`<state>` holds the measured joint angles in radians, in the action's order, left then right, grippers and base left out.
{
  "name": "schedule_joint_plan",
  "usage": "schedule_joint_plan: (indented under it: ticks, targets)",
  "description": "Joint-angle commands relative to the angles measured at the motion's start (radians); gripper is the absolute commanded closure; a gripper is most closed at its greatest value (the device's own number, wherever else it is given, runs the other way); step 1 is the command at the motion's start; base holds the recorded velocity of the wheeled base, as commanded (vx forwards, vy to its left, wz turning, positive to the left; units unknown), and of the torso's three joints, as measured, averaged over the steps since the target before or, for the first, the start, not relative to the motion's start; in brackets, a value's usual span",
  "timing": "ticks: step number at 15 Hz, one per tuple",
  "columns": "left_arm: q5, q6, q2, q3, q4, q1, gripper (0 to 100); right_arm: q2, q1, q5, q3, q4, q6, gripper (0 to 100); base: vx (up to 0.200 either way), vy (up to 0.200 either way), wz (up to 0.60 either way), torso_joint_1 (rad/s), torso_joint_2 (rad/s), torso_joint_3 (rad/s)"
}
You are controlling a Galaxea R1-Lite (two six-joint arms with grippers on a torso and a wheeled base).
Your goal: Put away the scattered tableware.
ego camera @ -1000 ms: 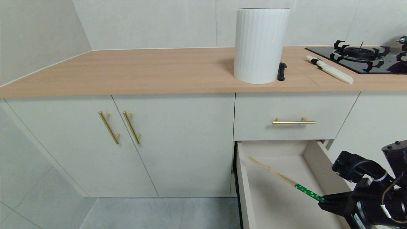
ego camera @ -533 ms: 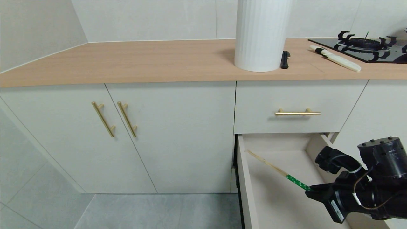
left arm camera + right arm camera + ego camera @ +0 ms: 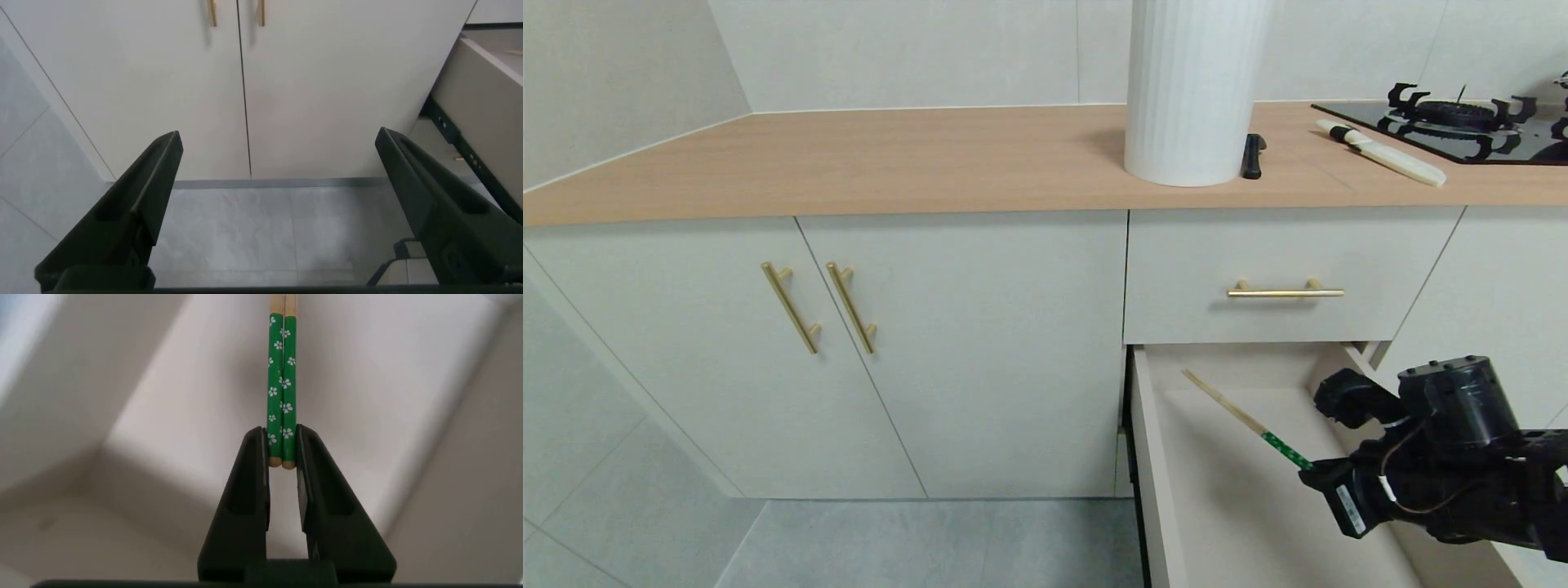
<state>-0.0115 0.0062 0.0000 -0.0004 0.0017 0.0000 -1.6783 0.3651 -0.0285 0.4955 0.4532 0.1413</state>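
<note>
A pair of wooden chopsticks (image 3: 1245,420) with green flowered ends (image 3: 282,384) slants over the inside of the open lower drawer (image 3: 1147,457). My right gripper (image 3: 1313,467) is shut on their green ends (image 3: 283,446), low at the drawer's right side. My left gripper (image 3: 278,212) is open with nothing between its fingers, hanging above the grey floor in front of the cabinet doors. A white-sheathed knife (image 3: 1382,153) and a black-handled utensil (image 3: 1252,155) lie on the wooden counter (image 3: 890,159).
A tall white ribbed canister (image 3: 1192,90) stands on the counter above the drawers. A black gas hob (image 3: 1462,122) sits at the counter's right end. The upper drawer (image 3: 1286,291) is closed. Two cabinet doors with gold handles (image 3: 817,306) are on the left.
My right gripper has come down and moved farther into the drawer, carrying the chopsticks so their tips point deeper. The head view has tilted down a little.
</note>
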Motion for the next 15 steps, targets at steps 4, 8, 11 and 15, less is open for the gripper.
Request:
schedule_joint_plan:
  ticks: [4, 8, 11, 15]
  targets:
    - [0.001, 0.0, 0.002, -0.001, 0.0, 0.0, 0, -0.301, 0.141, -0.165, 0.15, -0.019, -0.296, 100, 0.0, 0.0, 0.0, 0.0, 0.0, 0.0]
    - [0.001, 0.0, 0.002, 0.0, 0.0, 0.0, 0, -0.402, 0.181, -0.154, 0.215, -0.041, -0.431, 100, 0.0, 0.0, 0.0, 0.0, 0.0, 0.0]
    - [-0.001, 0.0, 0.002, 0.0, 0.0, 0.0, 0, -0.478, 0.198, -0.152, 0.238, -0.036, -0.48, 100, 0.0, 0.0, 0.0, 0.0, 0.0, 0.0]
    - [0.001, 0.0, 0.002, -0.001, 0.0, 0.0, 0, -0.531, 0.199, -0.154, 0.238, -0.01, -0.488, 100, 0.0, 0.0, 0.0, 0.0, 0.0, 0.0]
